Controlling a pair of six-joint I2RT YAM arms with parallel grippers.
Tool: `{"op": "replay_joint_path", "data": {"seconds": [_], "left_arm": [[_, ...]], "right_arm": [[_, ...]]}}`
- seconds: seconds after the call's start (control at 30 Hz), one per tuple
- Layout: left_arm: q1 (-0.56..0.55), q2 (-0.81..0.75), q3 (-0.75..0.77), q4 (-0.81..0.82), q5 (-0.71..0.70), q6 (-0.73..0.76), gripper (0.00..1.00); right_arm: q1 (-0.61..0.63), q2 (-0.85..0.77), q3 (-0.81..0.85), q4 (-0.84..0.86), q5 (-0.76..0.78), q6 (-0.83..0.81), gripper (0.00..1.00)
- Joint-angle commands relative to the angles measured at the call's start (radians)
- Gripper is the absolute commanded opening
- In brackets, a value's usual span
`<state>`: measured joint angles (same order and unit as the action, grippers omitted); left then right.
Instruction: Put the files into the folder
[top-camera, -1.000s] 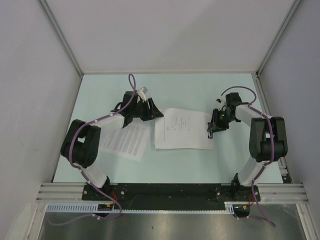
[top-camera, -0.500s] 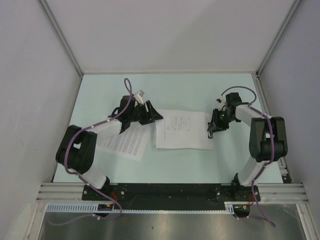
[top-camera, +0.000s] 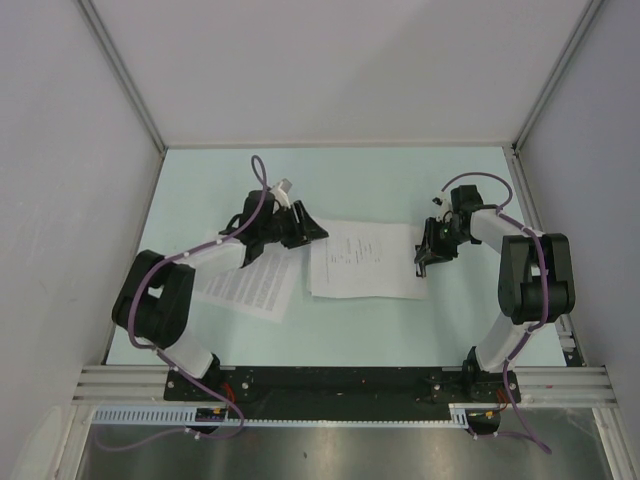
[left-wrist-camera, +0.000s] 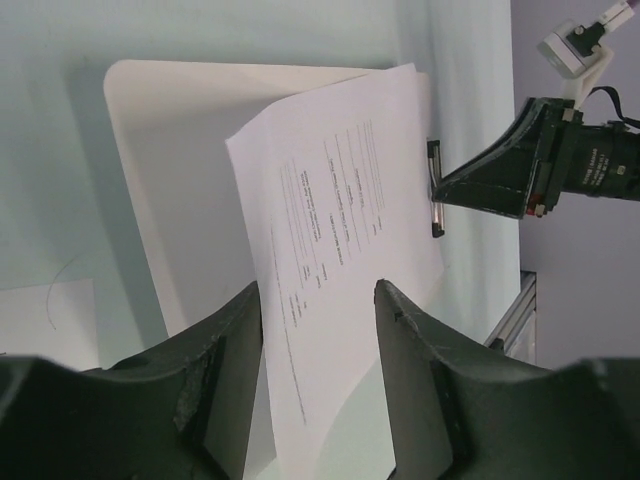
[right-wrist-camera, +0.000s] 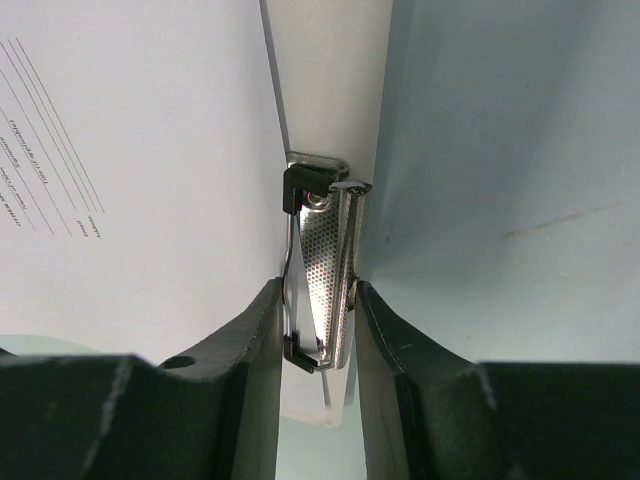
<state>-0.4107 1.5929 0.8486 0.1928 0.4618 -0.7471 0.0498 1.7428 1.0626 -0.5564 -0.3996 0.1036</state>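
The sparser printed sheet (top-camera: 365, 260) lies on the white folder (left-wrist-camera: 160, 170) at mid-table, covering most of it. The densely lined sheet (top-camera: 245, 285) lies to its left, partly under my left arm. My left gripper (top-camera: 300, 226) is open, its fingers above the left edge of the sparser sheet (left-wrist-camera: 340, 220). My right gripper (top-camera: 428, 255) is shut on the folder's metal clip (right-wrist-camera: 325, 260) at the right short edge, one finger on each side (right-wrist-camera: 315, 285). The clip (left-wrist-camera: 434, 190) also shows in the left wrist view.
Grey walls enclose the pale green table (top-camera: 340, 180) on the left, back and right. An aluminium rail (top-camera: 340, 385) with both arm bases runs along the near edge. A corner of the densely lined sheet (left-wrist-camera: 40, 320) shows in the left wrist view.
My left arm has stretched a little to the right, bringing its gripper closer onto the sparser sheet's left edge. The right gripper has stayed on the clip.
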Motion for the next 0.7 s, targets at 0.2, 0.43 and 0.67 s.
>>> {"op": "replay_joint_path", "data": {"seconds": [0.2,0.43,0.67], "left_arm": [[-0.034,0.128,0.188,-0.137,-0.127,0.158,0.27],[-0.036,0.268,0.325,-0.274,-0.167,0.294,0.18],[-0.036,0.383,0.463,-0.352,-0.153,0.348,0.12]], "right_arm": [[0.007,0.000,0.016,0.018,-0.010,0.011,0.00],[0.007,-0.005,0.010,0.018,-0.010,0.010,0.00],[0.005,-0.002,-0.004,0.036,0.004,0.019,0.00]]}}
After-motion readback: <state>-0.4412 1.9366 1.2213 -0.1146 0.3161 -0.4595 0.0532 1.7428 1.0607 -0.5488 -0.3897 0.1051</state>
